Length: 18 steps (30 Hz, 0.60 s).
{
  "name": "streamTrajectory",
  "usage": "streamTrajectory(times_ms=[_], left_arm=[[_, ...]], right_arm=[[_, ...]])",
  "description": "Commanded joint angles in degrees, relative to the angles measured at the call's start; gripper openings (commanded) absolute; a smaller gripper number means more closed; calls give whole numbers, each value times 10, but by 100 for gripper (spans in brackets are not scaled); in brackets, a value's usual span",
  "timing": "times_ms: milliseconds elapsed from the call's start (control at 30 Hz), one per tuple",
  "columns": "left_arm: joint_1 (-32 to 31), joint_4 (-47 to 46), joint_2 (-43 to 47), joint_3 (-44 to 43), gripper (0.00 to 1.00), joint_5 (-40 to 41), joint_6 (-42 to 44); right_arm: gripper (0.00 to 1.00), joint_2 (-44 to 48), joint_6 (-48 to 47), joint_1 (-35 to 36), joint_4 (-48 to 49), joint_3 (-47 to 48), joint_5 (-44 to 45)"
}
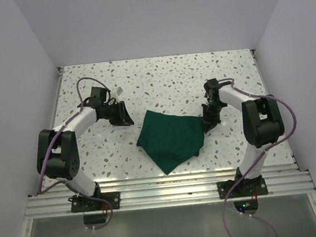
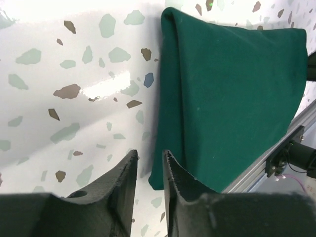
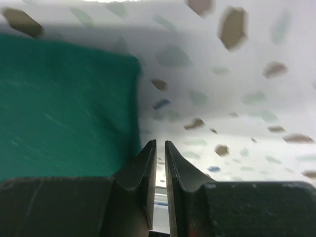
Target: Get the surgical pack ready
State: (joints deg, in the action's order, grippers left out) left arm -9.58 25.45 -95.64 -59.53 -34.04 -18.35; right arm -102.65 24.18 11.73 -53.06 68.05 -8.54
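Observation:
The surgical pack shows as a folded dark green cloth lying flat mid-table, with whatever it wraps hidden. In the left wrist view the cloth lies just right of my fingers. My left gripper hovers off the cloth's left edge, its jaws a little apart with table and a corner of the cloth between them. My right gripper sits at the cloth's right edge, its jaws parted by a thin slit and holding nothing. The cloth fills the left of that view.
An aluminium rail runs along the near table edge, close to the cloth's near corner. White walls enclose the speckled table on three sides. A small white tag is fixed to the left wrist.

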Motion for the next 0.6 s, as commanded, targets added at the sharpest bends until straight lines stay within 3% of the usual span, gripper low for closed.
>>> streamTrajectory(times_ms=[0,200,300,333,433,500,533,567], left_arm=[[-10,14,73,-25,32,34,53],[-17,-44,161,23,45,27,46],[-33,-56,172,21,52,20,49],[-43,-56,173,7,55,23,52],[-108,-36,161,-39,56,74,83],[-160,-13,136,-64,56,117,101],[-176,-8,126,-84,56,140,104],[-191,5,108,-94,57,158,112]], right_arm=[[17,-38,-9,1,49,38,-86],[18,-154,3,5,48,170,-169],[19,-230,10,11,25,292,-205],[19,-255,12,17,2,372,-211],[20,-311,33,10,-46,494,-182],[32,-287,45,-9,-49,497,-155],[45,-272,48,-15,-50,475,-114],[47,-251,45,-21,-49,456,-95]])
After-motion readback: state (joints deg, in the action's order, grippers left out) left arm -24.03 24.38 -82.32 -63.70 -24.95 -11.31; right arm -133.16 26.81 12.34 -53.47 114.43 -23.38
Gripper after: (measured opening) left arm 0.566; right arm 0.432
